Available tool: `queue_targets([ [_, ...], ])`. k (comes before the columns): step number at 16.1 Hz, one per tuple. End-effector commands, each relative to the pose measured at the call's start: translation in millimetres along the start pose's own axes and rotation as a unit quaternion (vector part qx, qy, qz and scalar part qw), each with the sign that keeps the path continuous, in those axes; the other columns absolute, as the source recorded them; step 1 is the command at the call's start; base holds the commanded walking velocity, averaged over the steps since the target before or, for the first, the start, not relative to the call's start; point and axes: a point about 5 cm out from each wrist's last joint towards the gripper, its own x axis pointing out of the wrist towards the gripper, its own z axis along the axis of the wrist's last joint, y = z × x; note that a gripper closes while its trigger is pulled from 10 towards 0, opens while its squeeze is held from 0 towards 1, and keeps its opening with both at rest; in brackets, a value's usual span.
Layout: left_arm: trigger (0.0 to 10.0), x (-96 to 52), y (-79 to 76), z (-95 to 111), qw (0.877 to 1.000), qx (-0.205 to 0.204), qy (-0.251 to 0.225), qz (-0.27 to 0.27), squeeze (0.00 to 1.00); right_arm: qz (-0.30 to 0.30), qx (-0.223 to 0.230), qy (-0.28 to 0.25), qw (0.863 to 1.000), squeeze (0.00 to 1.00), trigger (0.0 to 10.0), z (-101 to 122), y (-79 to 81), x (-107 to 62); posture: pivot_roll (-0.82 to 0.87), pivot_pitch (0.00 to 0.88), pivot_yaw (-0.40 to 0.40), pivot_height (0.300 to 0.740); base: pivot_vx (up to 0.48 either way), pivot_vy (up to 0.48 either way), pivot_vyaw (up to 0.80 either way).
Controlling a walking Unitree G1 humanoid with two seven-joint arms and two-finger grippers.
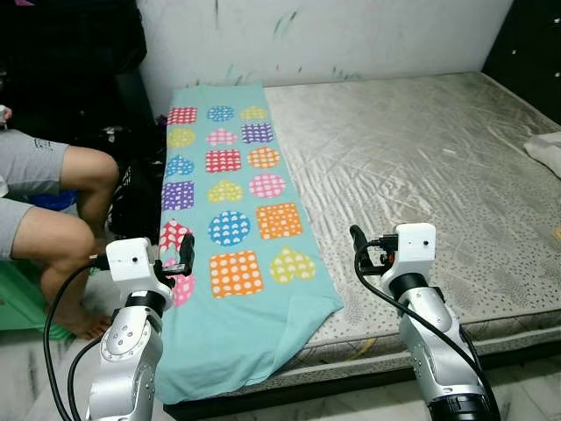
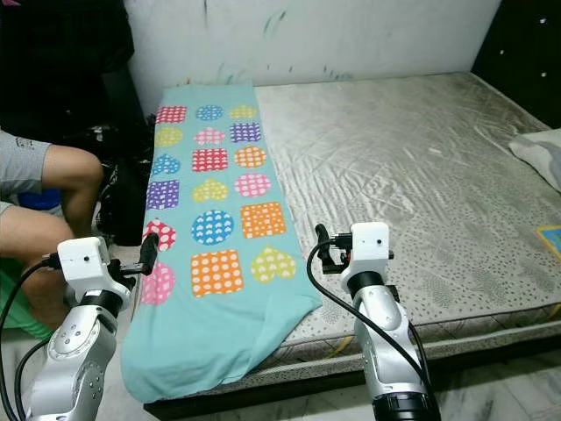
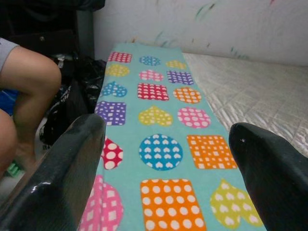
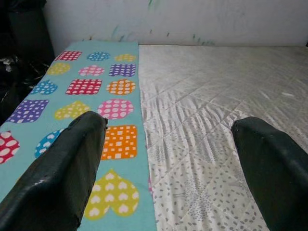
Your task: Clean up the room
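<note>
Apparently early: patterned blanket (image 1: 230,219) folded lengthwise, centre-left on mattress (image 1: 421,167), corner overhanging. Left gripper (image 1: 185,253) and right gripper (image 1: 358,239) low in frame, fingers apart, holding nothing. Remaining: blanket and pillow (image 1: 548,151) at right edge.

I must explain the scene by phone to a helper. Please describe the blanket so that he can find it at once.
Find the bare grey mattress against the white wall. Along its left side lies the blanket, its near end hanging over the mattress edge. It is turquoise, with rows of bright dotted squares, circles and hearts, unlike the plain mattress.
</note>
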Motion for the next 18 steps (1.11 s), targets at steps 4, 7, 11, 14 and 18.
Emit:
queue_targets([
  [4,10.0,-1.2,-0.2,2.4,1.0,0.002,0.0,0.001,0.0,0.008,0.001,0.004,1.0,0.0,10.0,-1.7,1.5,-2.2,-0.09,0.053,0.021,0.715,0.0,0.0,0.0],
  [7,10.0,-2.4,-0.4,2.2,1.0,0.001,0.003,-0.002,0.0,0.01,0.003,0.005,1.0,0.0,10.0,-2.0,2.2,-3.8,-0.09,0.063,0.024,0.675,0.0,0.0,0.0],
  [11,10.0,-3.3,-0.4,1.4,1.0,0.0,0.007,-0.003,0.0,0.015,0.007,0.005,1.0,0.0,10.0,-2.6,3.2,-4.8,-0.08,0.064,0.024,0.632,0.0,0.0,0.0],
  [14,10.0,-3.5,-0.1,2.0,1.0,0.0,0.005,0.001,0.0,0.018,0.008,0.003,1.0,0.0,10.0,-2.3,3.9,-4.6,-0.08,0.06,0.025,0.632,0.0,0.0,0.0],
  [18,10.0,-2.5,1.4,2.5,1.0,-0.002,0.002,0.011,0.0,0.023,0.005,0.003,1.0,0.0,10.0,-1.9,4.5,-3.4,-0.09,0.052,0.022,0.618,0.0,0.0,0.0],
])
